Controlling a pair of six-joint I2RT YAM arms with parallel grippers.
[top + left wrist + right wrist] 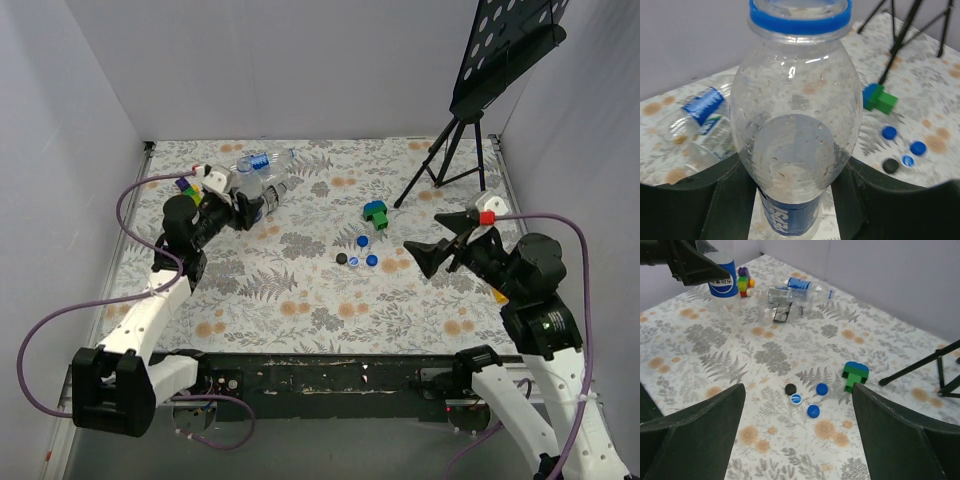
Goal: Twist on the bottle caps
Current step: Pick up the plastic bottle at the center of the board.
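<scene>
My left gripper (236,206) is shut on a clear Pepsi bottle (797,125) with no cap, only a blue ring at its open neck (799,15). In the right wrist view the bottle (723,284) stands at the far left. Other bottles (262,170) lie on their sides behind it. The caps lie loose mid-table: two blue (822,389) (813,411), one black (790,388) and one paler (796,399). My right gripper (798,388) is open and empty, raised above the table to the right of the caps (360,255).
A green and blue toy block (377,212) sits just behind the caps. Multicoloured toy blocks (744,281) stand at the far left by the bottles. A black music stand (470,110) stands at the back right. White walls close in the floral table (300,290).
</scene>
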